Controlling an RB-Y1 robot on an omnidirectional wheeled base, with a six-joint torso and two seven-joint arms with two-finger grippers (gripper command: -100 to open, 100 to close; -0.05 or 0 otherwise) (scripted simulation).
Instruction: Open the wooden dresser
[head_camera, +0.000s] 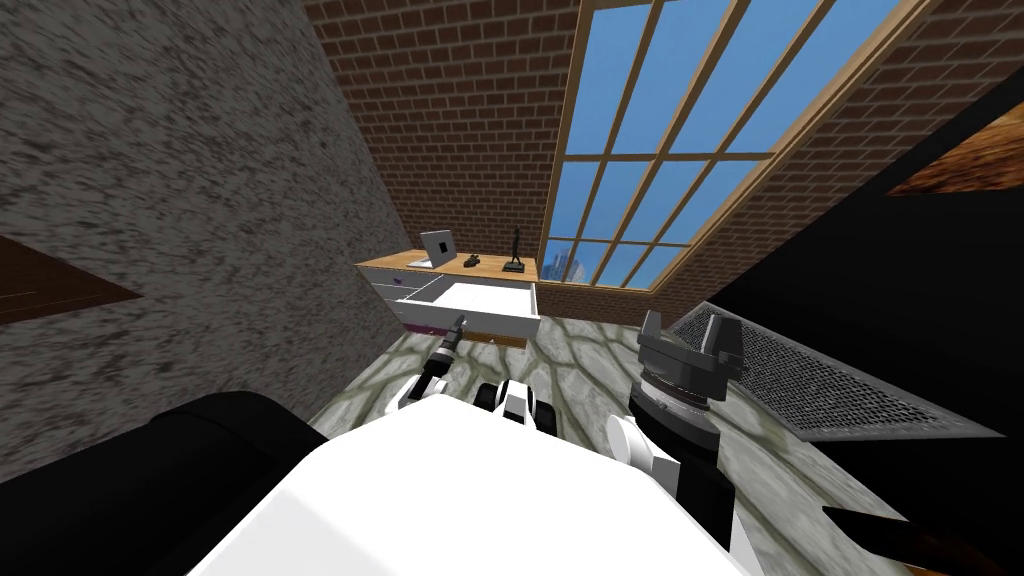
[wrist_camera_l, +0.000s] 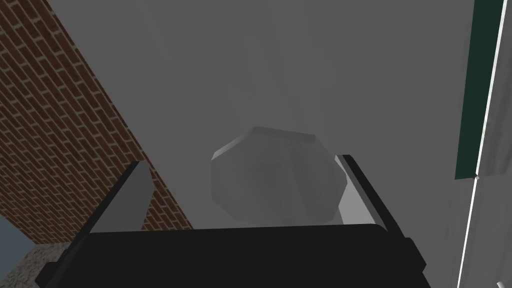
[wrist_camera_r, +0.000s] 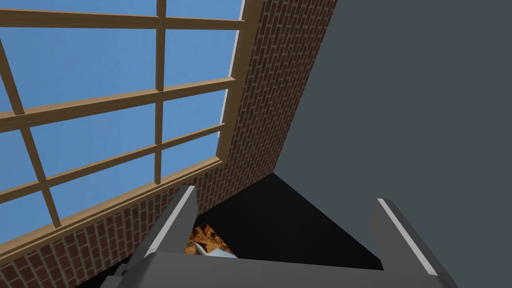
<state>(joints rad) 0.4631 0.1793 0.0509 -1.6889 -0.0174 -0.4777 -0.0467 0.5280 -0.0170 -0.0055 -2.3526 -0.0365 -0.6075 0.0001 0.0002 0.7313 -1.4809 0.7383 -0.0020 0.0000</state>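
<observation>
The dresser (head_camera: 480, 268) stands against the brick wall, with a wooden top and white fronts. Its top drawer (head_camera: 490, 300) is pulled out towards me and looks white inside. My left arm reaches forward, and the left gripper (head_camera: 458, 325) is at the drawer's front panel. In the left wrist view the left gripper (wrist_camera_l: 242, 162) is open around a rounded grey knob (wrist_camera_l: 275, 175) on a flat grey surface. The knob sits closer to one finger (wrist_camera_l: 352, 185). My right gripper (head_camera: 690, 330) is raised at my right side, open and empty (wrist_camera_r: 285, 196).
On the dresser top are a white tilted panel (head_camera: 438, 246), a small dark object (head_camera: 471, 261) and a dark figurine (head_camera: 515, 250). A grey speckled wall (head_camera: 200, 200) runs close on the left. A grey mesh panel (head_camera: 800, 380) lies to the right. A black rounded shape (head_camera: 150, 480) is at lower left.
</observation>
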